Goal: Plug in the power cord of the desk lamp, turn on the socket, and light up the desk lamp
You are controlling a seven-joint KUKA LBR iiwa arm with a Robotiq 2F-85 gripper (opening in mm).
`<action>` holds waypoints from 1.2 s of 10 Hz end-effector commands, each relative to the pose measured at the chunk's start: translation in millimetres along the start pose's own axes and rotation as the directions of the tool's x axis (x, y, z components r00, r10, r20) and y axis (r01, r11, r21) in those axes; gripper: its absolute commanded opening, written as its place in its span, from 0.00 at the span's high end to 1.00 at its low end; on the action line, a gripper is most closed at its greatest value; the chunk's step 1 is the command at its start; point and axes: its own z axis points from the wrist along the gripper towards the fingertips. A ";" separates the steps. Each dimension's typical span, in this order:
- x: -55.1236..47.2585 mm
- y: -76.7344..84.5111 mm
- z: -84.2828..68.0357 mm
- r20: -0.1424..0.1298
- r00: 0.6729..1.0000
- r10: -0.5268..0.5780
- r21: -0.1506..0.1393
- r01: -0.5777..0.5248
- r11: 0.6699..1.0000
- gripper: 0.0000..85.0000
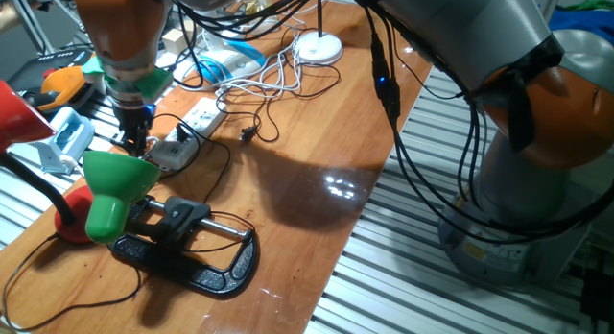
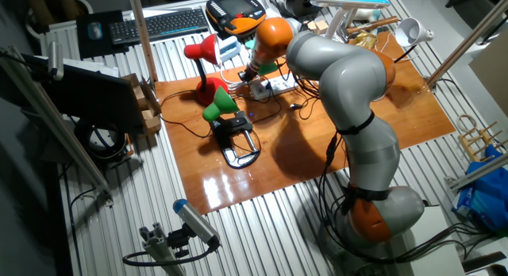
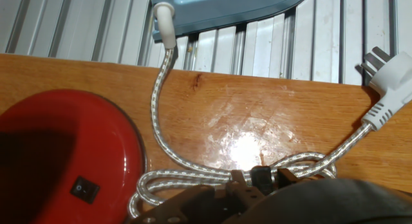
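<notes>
The socket is a long white power strip lying on the wooden table, with a grey end nearest the green desk lamp. The lamp stands on a black clamp base. A black plug on a thin cord lies loose on the wood just right of the strip. My gripper points down at the bundled white cable beside the strip's grey end, its fingers close together with the cable seen between them. From the other side, the gripper hangs beside the socket. The hand view shows no socket.
A red lamp base with a small switch fills the hand view's lower left. A braided white cable and a white plug lie on the wood. A white round lamp base and tangled cables sit at the back.
</notes>
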 end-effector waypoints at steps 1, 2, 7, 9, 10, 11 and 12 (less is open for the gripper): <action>0.0 0.1 0.0 0.000 1.000 -0.001 0.000 0.001 1.000 0.60; 0.1 0.1 0.1 -0.001 1.000 -0.001 0.000 0.001 1.000 0.60; -0.5 -0.2 -1.2 0.008 1.000 -0.012 0.016 0.011 1.000 0.60; -0.6 -0.2 -1.6 0.013 1.000 -0.019 0.023 0.019 1.000 0.60; -0.5 -0.1 -1.6 0.014 1.000 -0.020 0.025 0.020 0.999 0.60; -0.5 -0.2 -1.6 0.014 1.000 -0.023 0.025 0.023 0.999 0.60; -0.5 -0.2 -1.6 0.014 1.000 -0.025 0.025 0.024 0.999 0.60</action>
